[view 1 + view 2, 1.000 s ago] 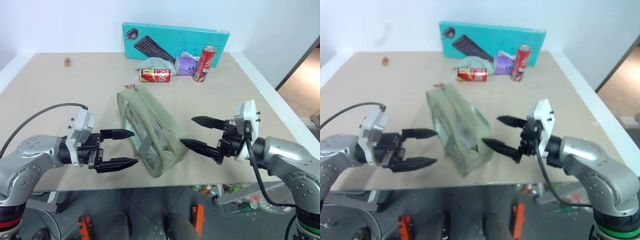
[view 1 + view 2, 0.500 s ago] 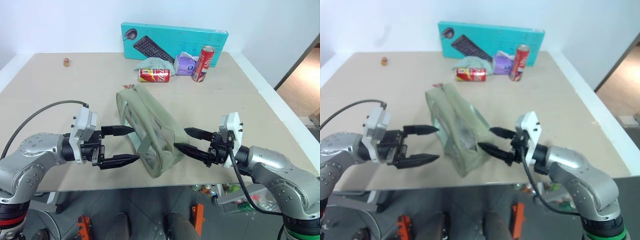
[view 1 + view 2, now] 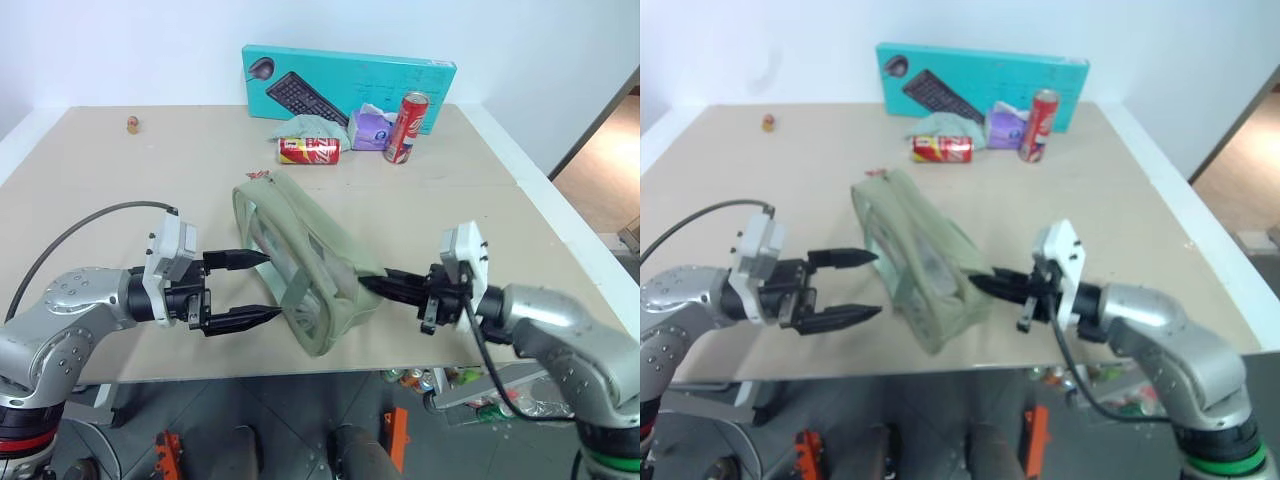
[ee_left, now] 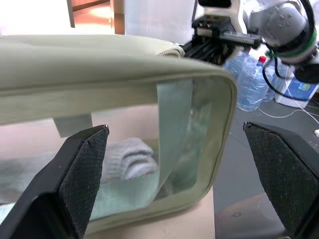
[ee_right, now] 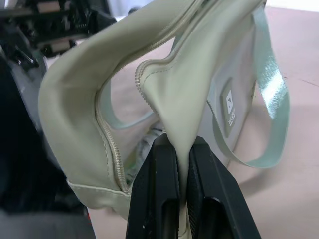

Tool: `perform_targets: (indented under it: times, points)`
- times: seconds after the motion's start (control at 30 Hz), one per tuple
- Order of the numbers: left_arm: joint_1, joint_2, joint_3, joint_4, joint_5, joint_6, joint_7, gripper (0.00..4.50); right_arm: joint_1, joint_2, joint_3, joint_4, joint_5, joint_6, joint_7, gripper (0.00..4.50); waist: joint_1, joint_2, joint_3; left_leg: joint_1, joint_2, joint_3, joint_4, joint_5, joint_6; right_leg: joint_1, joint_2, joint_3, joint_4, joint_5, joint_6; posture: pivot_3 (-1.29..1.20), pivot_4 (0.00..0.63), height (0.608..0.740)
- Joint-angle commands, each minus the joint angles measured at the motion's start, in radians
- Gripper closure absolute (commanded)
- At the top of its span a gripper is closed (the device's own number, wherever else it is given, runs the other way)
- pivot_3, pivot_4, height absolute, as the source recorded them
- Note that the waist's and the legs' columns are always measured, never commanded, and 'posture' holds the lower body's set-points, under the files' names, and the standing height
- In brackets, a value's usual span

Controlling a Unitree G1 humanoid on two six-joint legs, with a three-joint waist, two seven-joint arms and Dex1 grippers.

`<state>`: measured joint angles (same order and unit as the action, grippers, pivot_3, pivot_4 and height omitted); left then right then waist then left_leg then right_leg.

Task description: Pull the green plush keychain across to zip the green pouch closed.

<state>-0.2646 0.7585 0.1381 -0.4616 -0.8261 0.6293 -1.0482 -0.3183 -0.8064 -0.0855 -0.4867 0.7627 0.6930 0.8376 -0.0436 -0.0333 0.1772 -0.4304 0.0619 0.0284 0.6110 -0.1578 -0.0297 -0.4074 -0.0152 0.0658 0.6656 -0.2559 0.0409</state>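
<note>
The green pouch [image 3: 300, 255] lies at an angle in the middle of the table, with its zipper open along the top. My right gripper [image 3: 363, 284] is shut on a fold of the pouch's fabric beside the zipper teeth [image 5: 110, 144], at the near right edge. My left gripper [image 3: 272, 288] stands open at the pouch's left side, one finger in front of the clear window panel [image 4: 194, 139] and the other past the pouch's near end, apart from it. A small pink-red bit [image 3: 260, 174] shows at the pouch's far end. I cannot tell whether it belongs to the green plush keychain.
At the back of the table stand a teal keyboard box [image 3: 350, 85], an upright red can [image 3: 405, 127], a lying red can [image 3: 310, 150], a purple pack [image 3: 368, 128] and a pale mint cloth [image 3: 310, 126]. The table's front edge [image 3: 250, 372] runs just below both grippers.
My right gripper moved in to the pouch and went from open to shut on its near right edge, tugging the fabric rightward. The left gripper stayed open in place.
</note>
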Motion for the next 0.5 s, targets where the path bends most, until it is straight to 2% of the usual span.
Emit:
perform_targets:
  times: [0.03,0.1,0.23,0.43,0.5]
  points:
    - [-0.026,-0.011,-0.014,0.002,0.012,-0.03,-0.006,0.0,-0.141,-0.092,0.019,0.217,-0.128,-0.157,0.196,4.42,0.0,0.0,0.0,0.0,0.0,0.0,0.001,0.0,0.0,0.0,0.0,0.0,0.0,0.0,0.0,0.0,0.15,0.74]
    - [-0.032,-0.015,-0.02,0.008,0.017,-0.035,-0.008,0.0,-0.243,-0.111,0.068,0.404,-0.21,-0.251,0.299,4.42,-0.001,0.0,0.0,0.0,0.0,0.0,0.001,0.0,0.0,0.0,0.0,0.0,0.0,0.0,-0.001,0.0,0.15,0.74]
    - [-0.035,-0.021,-0.026,0.015,0.028,-0.045,-0.013,0.0,-0.44,-0.077,0.159,0.794,-0.376,-0.492,0.457,4.42,-0.003,0.0,0.0,0.0,0.0,0.0,0.001,0.0,0.0,0.0,0.001,0.0,0.0,0.001,-0.001,0.0,0.15,0.74]
    - [-0.031,-0.033,-0.031,0.006,0.035,-0.048,0.0,0.0,-0.657,0.006,0.193,1.183,-0.505,-0.705,0.545,4.42,-0.005,0.001,0.001,0.0,0.0,0.0,0.0,-0.002,0.003,-0.001,0.002,0.0,0.0,0.002,0.001,0.0,0.15,0.74]
    - [-0.026,-0.038,-0.028,-0.005,0.032,-0.044,0.017,0.0,-0.701,0.022,0.179,1.246,-0.518,-0.726,0.553,4.42,-0.005,0.001,0.001,0.0,0.0,0.0,-0.001,-0.003,0.003,-0.001,0.002,0.001,0.0,0.002,-0.001,0.0,0.15,0.74]
